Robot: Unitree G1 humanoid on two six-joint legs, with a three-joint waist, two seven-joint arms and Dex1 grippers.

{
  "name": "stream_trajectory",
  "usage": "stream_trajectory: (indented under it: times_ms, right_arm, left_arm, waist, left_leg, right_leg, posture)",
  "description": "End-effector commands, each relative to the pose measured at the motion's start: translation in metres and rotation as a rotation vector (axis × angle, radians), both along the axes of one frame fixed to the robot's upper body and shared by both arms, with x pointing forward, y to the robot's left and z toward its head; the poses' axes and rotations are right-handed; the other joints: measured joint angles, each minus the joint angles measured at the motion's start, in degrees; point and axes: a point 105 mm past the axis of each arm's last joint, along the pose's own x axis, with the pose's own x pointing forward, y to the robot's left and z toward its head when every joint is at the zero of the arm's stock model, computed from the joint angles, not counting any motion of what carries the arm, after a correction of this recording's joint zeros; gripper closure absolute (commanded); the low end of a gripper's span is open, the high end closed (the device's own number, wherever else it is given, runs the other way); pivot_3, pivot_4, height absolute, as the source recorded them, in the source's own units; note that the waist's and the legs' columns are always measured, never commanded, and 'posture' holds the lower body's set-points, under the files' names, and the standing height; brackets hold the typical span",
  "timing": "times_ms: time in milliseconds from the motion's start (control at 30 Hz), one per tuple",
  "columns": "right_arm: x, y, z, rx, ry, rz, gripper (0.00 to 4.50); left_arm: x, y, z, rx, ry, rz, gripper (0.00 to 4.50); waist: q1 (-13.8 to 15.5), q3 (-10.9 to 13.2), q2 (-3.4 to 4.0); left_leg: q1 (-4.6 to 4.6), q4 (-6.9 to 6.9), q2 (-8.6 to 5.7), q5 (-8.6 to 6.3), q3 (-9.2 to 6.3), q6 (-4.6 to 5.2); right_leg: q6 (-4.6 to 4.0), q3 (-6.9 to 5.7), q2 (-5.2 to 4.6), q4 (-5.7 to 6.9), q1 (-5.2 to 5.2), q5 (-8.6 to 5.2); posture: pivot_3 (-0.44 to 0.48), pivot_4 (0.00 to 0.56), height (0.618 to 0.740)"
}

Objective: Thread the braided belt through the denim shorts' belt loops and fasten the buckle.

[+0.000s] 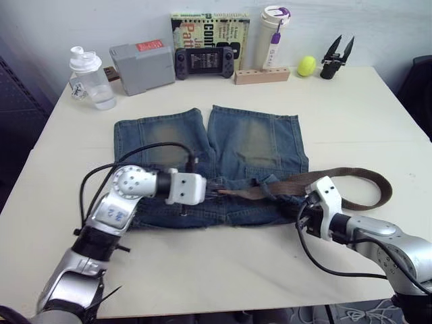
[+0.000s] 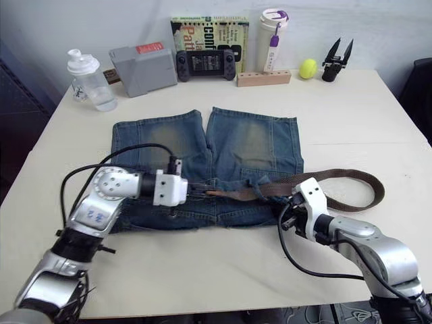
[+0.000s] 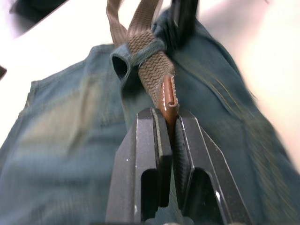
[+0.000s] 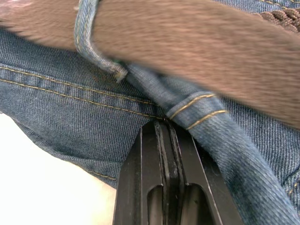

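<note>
Clearly legible writing was scarce: large letters "CON" and "Pat" on a book [image 1: 209,30] propped against the wall at the far edge of the surface [image 1: 364,108], the rest too small to read. Beside it stood a grey box [image 1: 142,66] with a red label, unreadable. Also along that edge: a clear shaker bottle [image 1: 89,77], a dark handheld game console [image 1: 204,62], a white tumbler [image 1: 273,37] behind a wooden block [image 1: 262,75], a yellow-green ball [image 1: 307,65], a black clip-like tool [image 1: 337,57].

Hidden: the buckle, not made out anywhere; the belt's far end curled out of sight behind the right arm.

Lay flat mid-surface: the denim shorts [image 1: 250,145], blue with faded yellowish patches, legs toward the wall, waistband nearest the robot. Ran along the waistband: the braided belt [image 1: 351,177], brown weave, passed under one of the belt loops [image 3: 123,63], then looped on the surface off the shorts' right side.

Clamped on the belt's darker leather tip [image 3: 168,101]: the left gripper [image 3: 168,136], fingers pinching it. Pressed to the waistband edge just below the belt: the right gripper [image 4: 165,133], fingers closed together, whether any denim was caught between them unclear.
</note>
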Motion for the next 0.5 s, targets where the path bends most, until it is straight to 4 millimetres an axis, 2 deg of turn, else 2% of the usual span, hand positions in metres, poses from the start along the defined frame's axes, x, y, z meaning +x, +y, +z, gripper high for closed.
stream_trajectory:
  times_ms: [33,200,233,267,400,467,500]
  right_arm:
    - [0.001,-0.023,-0.022,-0.086,0.073,-0.093,4.44]
    - [0.005,-0.003,0.005,-0.015,-0.048,-0.004,4.44]
    - [0.005,-0.001,0.011,-0.016,-0.076,0.004,4.16]
    - [0.006,-0.001,0.015,-0.016,-0.097,0.005,4.16]
    - [-0.012,0.002,0.044,-0.058,-0.247,0.180,2.81]
    - [-0.022,0.004,0.050,-0.146,-0.311,0.285,1.80]
    - [-0.027,0.004,0.048,-0.217,-0.332,0.342,1.46]
  left_arm:
    - [-0.004,0.012,0.019,-0.038,-0.082,0.023,4.50]
    - [-0.005,0.009,0.022,-0.061,-0.094,0.036,4.50]
    - [-0.005,0.007,0.023,-0.069,-0.097,0.032,4.50]
    - [-0.005,0.004,0.023,-0.078,-0.098,0.030,4.50]
    - [-0.004,-0.001,0.026,-0.107,-0.090,0.025,4.50]
    - [-0.003,-0.001,0.026,-0.110,-0.085,0.026,4.50]
    - [-0.003,-0.002,0.026,-0.112,-0.083,0.025,4.50]
  waist:
    - [0.05,-0.01,0.00]
    - [-0.15,0.00,0.01]
    - [-0.17,0.01,0.02]
    - [-0.17,0.02,0.04]
    - [0.13,0.14,0.24]
    - [0.06,0.18,0.30]
    - [-0.01,0.18,0.30]
  left_leg:
    - [0.28,-0.08,0.14,-0.02,-0.11,0.02]
    - [0.27,-0.08,0.12,-0.10,-0.47,0.11]
    - [0.27,-0.08,0.09,-0.10,-0.46,0.11]
    - [0.26,-0.08,0.07,-0.10,-0.46,0.11]
    - [0.20,-0.09,-0.04,-0.10,-0.45,0.11]
    - [0.15,-0.10,-0.09,-0.10,-0.45,0.12]
    - [0.16,-0.11,-0.09,-0.11,-0.45,0.12]
  right_leg:
    - [0.00,-0.03,-0.01,-0.14,0.31,0.00]
    - [0.04,0.05,-0.02,-0.17,0.28,0.02]
    - [0.04,0.05,-0.01,-0.16,0.28,0.02]
    - [0.04,0.05,0.00,-0.16,0.26,0.02]
    - [0.04,0.03,0.00,-0.17,0.22,0.02]
    - [0.07,0.01,-0.01,-0.23,0.21,0.04]
    - [0.07,0.03,0.00,-0.24,0.21,0.04]
  posture:
    - [0.000,0.150,0.726]
    - [0.000,0.150,0.726]
    - [0.000,0.150,0.726]
    - [0.000,0.150,0.726]
    - [0.000,0.150,0.726]
    - [0.000,0.150,0.726]
    - [0.000,0.150,0.726]
